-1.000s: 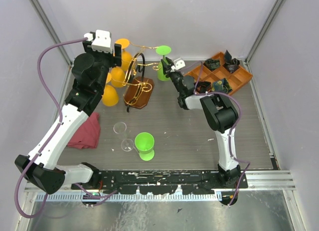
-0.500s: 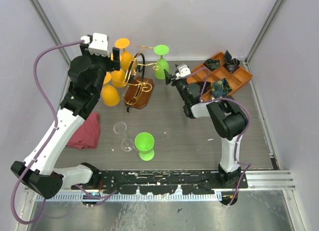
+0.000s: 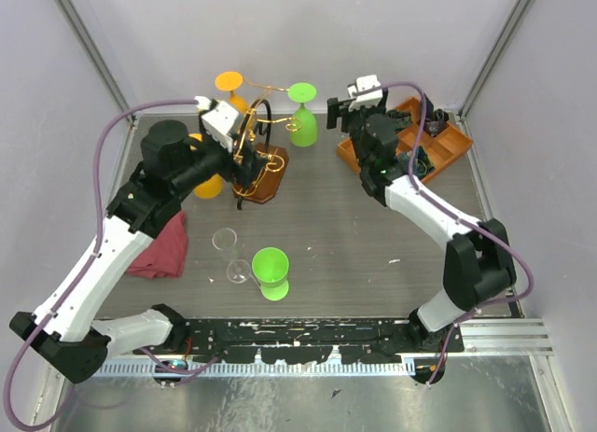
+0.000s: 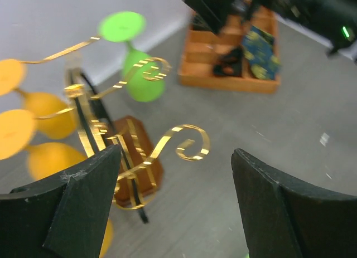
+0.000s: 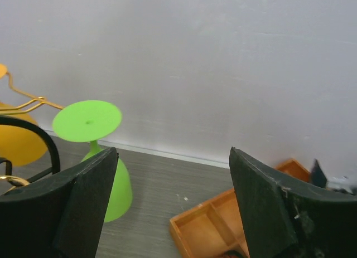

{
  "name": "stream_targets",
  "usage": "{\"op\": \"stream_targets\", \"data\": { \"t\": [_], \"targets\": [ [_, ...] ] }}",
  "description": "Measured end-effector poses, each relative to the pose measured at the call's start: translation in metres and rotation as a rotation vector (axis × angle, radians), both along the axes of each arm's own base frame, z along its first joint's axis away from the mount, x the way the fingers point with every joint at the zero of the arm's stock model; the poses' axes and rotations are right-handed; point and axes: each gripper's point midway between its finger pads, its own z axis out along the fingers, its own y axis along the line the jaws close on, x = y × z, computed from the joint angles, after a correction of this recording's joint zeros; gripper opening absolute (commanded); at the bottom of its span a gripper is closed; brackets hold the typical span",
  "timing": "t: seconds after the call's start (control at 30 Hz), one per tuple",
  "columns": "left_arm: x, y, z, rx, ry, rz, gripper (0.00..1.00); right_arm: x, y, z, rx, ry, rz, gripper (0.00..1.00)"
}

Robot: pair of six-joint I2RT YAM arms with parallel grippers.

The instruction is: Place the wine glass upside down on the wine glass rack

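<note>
The right gripper (image 5: 173, 152) is held wide open with nothing in it — the left gripper (image 4: 175, 152) too. The green wine glass (image 3: 302, 119) is hung upside down on the wine glass rack (image 3: 261, 171), so that part looks done. A second glass (image 3: 270, 269) is left on the table (image 3: 354, 255).

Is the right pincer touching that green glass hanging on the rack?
Apart. The top view shows a clear gap between the open right pincer and the hanging green glass.
</note>
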Motion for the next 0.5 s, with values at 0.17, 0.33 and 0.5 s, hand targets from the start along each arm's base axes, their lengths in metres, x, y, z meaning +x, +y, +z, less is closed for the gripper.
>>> {"op": "stream_targets", "data": {
  "t": [0.17,0.33,0.5],
  "targets": [
    [-0.045,-0.039,-0.033,0.114,0.08,-0.169,0.87,-0.018,-0.03,0.032,-0.004,0.079,-0.101,0.91],
    [-0.071,-0.052,-0.077,0.282,0.172,-0.216,0.86,-0.035,-0.059,0.05,0.01,0.156,-0.185,0.92],
    [-0.094,-0.041,-0.123,0.453,0.308,-0.217,0.82,-0.056,-0.087,0.052,0.031,0.22,-0.246,0.94]
  ]
}}
